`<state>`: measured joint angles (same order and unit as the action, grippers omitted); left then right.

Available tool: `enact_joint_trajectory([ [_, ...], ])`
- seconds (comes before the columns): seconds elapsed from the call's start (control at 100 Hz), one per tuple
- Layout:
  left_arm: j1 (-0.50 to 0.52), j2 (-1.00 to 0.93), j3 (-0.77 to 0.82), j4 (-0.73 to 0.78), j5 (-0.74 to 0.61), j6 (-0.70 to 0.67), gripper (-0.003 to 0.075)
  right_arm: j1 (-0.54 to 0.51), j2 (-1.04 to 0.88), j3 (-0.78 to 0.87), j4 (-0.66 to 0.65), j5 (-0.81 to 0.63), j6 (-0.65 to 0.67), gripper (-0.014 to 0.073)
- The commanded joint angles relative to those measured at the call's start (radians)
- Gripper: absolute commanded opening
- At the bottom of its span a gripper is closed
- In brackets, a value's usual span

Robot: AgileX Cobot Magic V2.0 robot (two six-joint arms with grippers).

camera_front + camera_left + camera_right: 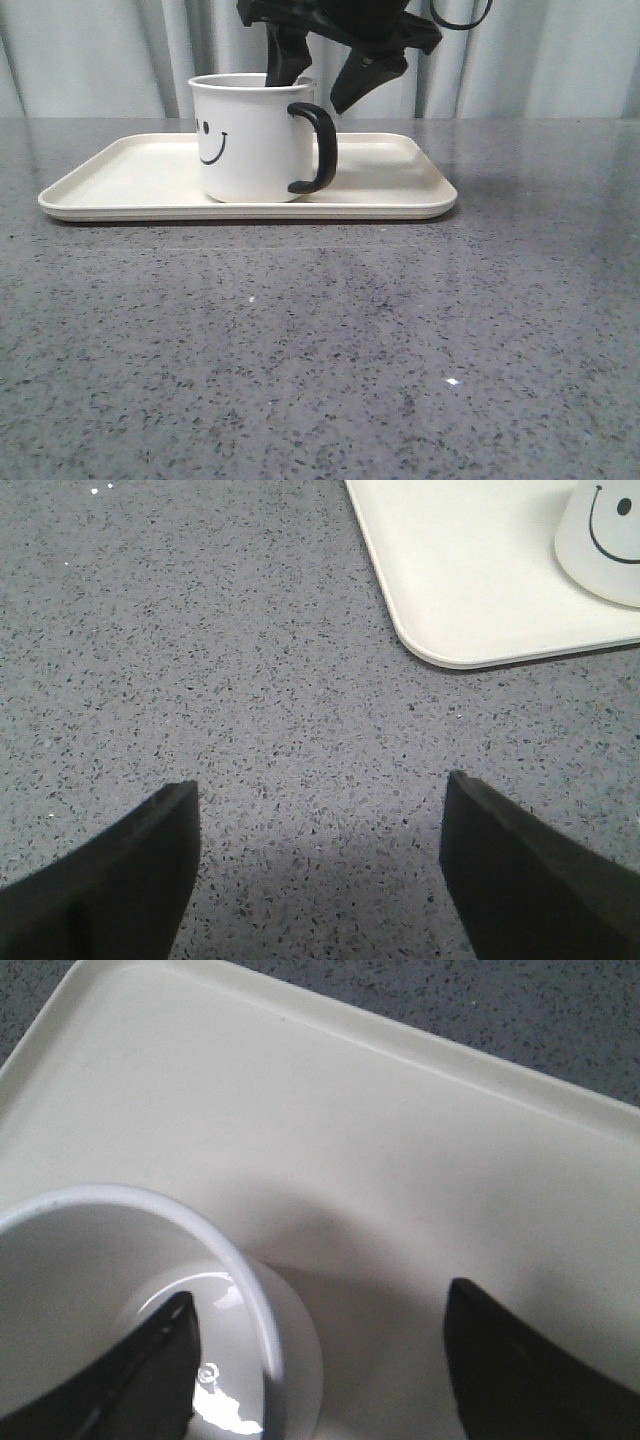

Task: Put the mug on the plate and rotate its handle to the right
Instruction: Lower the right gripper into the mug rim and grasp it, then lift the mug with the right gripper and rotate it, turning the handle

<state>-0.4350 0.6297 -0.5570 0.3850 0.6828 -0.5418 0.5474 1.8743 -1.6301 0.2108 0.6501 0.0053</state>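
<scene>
The white mug (250, 140) with a black smiley face stands upright on the cream plate (120, 175), near its middle. Its black handle (318, 148) points to the right in the front view. My right gripper (322, 78) is open just above the mug's rim. One finger dips inside the mug (150, 1260) and the other hangs outside over the plate (380, 1160); neither visibly touches the mug wall. My left gripper (320, 800) is open and empty over bare counter, beside the plate's rounded corner (440, 630). The mug's face side (605, 540) shows at that view's edge.
The grey speckled counter (320, 350) stretches in front of the plate. Pale curtains (100, 55) hang behind the table.
</scene>
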Motion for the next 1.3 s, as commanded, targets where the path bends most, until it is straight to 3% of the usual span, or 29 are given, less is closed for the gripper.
enact_joint_trajectory([
  [0.0,-0.007,0.0,-0.027,0.02,-0.061,-0.012,0.0491,0.0,-0.052,-0.037,-0.001,-0.077,0.002,0.0342],
  [0.16,-0.007,0.0,-0.027,0.02,-0.061,-0.012,0.0491,0.0,-0.052,-0.037,0.009,-0.095,0.002,-0.0049],
  [0.19,-0.007,0.0,-0.027,0.02,-0.061,-0.012,0.0491,0.0,-0.052,-0.037,0.01,-0.102,0.002,-0.007],
  [0.51,-0.007,0.0,-0.027,0.02,-0.061,-0.012,0.0491,0.0,-0.061,-0.058,0.01,-0.039,-0.031,-0.0057],
  [1.01,-0.007,0.0,-0.027,0.02,-0.09,-0.012,0.0491,0.0,-0.049,-0.355,0.025,0.236,-0.489,-0.0058],
  [1.29,-0.007,0.0,-0.027,0.02,-0.09,-0.012,0.0491,-0.001,0.059,-0.48,0.214,0.438,-0.767,-0.006],
])
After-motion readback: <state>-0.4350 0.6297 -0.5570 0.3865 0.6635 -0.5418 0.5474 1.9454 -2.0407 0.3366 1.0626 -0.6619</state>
